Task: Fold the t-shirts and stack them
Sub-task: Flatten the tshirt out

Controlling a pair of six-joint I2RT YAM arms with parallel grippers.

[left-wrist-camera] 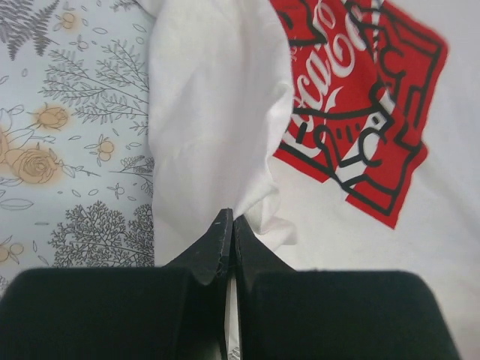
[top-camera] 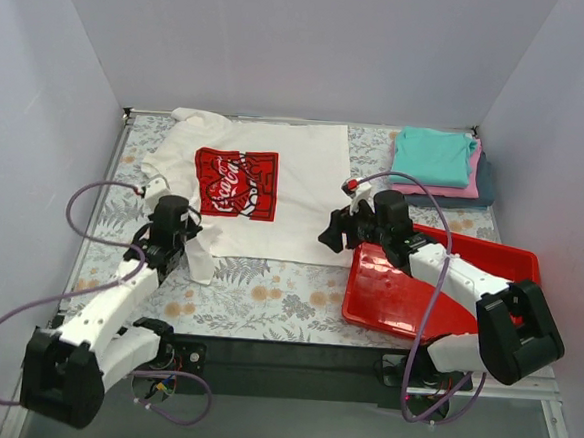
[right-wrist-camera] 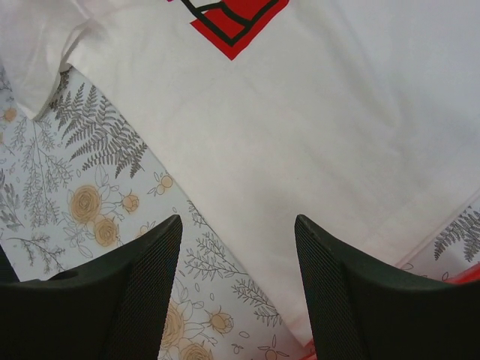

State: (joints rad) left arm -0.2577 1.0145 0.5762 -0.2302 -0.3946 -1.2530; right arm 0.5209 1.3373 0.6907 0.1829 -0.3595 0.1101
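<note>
A white t-shirt [top-camera: 296, 164] with a red logo print [top-camera: 235, 183] lies spread on the floral table at the back centre. My left gripper [top-camera: 183, 240] is shut on a fold of the shirt's near-left part; in the left wrist view the jaws [left-wrist-camera: 231, 222] pinch white cloth [left-wrist-camera: 217, 112] beside the logo [left-wrist-camera: 360, 97]. My right gripper [top-camera: 333, 233] is open and empty above the shirt's near-right corner [right-wrist-camera: 300, 135], its fingertips [right-wrist-camera: 169, 229] astride the hem. Folded teal [top-camera: 434, 154], pink [top-camera: 444, 189] and dark blue-grey [top-camera: 487, 183] tees are stacked at the back right.
A red plastic tray [top-camera: 387, 291] sits at the front right under my right arm. The floral tablecloth [top-camera: 266, 297] lies in front of the shirt. White walls close in the left, back and right sides.
</note>
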